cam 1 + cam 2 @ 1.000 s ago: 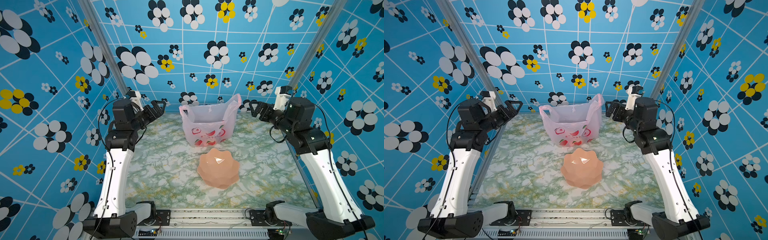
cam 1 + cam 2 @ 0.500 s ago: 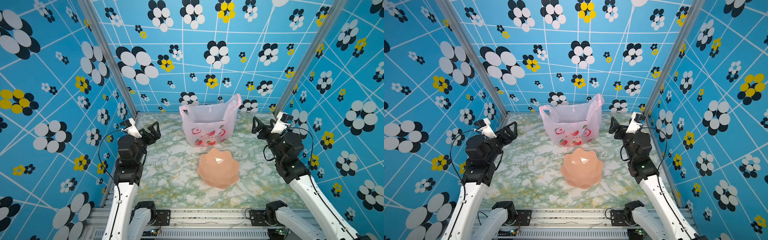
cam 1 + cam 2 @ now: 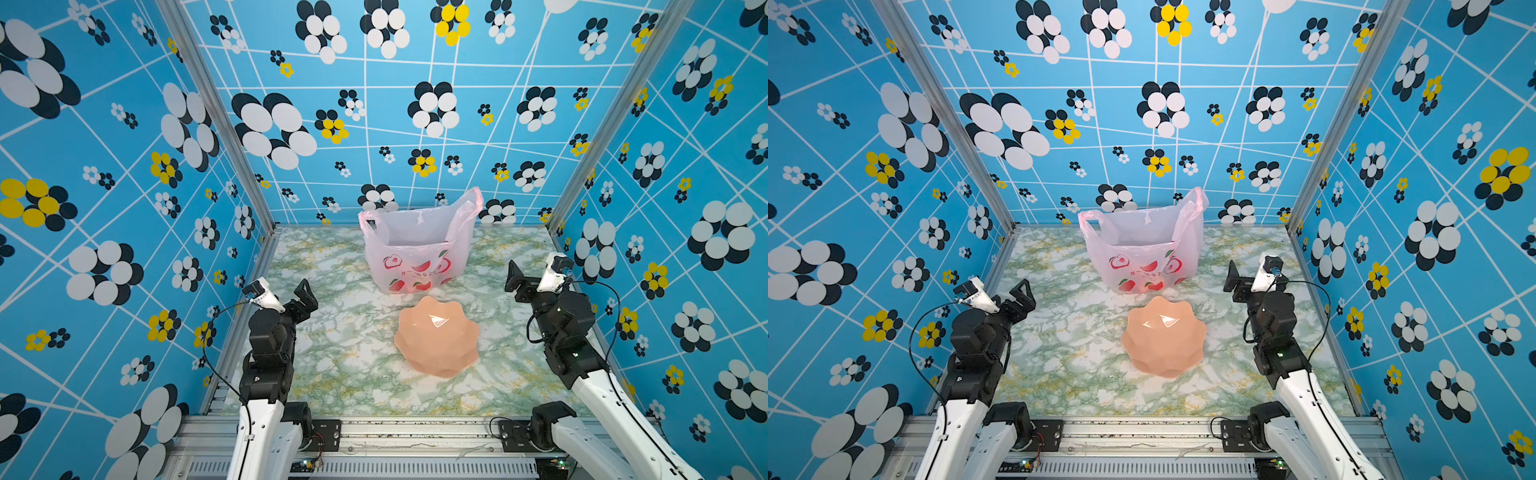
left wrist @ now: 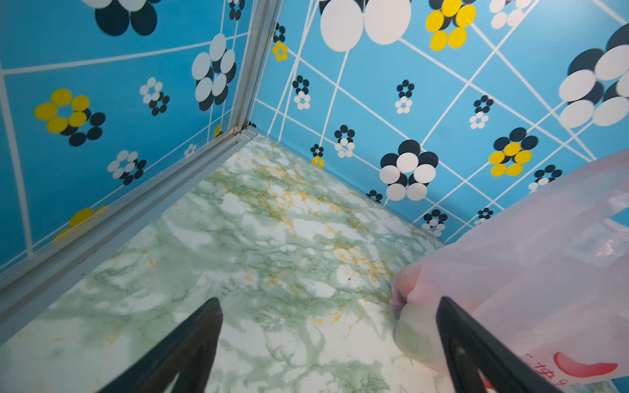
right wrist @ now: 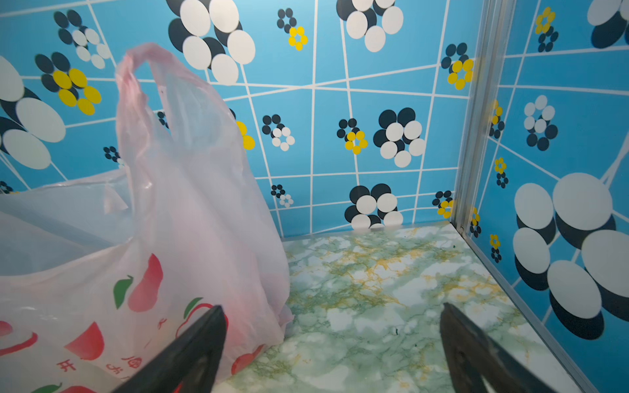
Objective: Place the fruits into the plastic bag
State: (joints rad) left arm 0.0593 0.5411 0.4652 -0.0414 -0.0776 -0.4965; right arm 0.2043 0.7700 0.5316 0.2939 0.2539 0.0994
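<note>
The plastic bag stands upright and open-mouthed at the back centre, with both handles raised. No loose fruits show in either top view. In the left wrist view a rounded pink and greenish bulge shows through the lower corner of the bag. My left gripper is well above the table's left side, open and empty, well short of the bag. My right gripper is well above the right side, open and empty, beside the bag.
A peach scalloped bowl lies in front of the bag, near the table's middle; no fruit shows on it. The green marbled table is closed in by blue flowered walls with metal posts at the back corners.
Both arms have come down and drawn back from high beside the bag's handles to lower above the table's sides. Both grippers stayed open. The bag and bowl have not moved.
</note>
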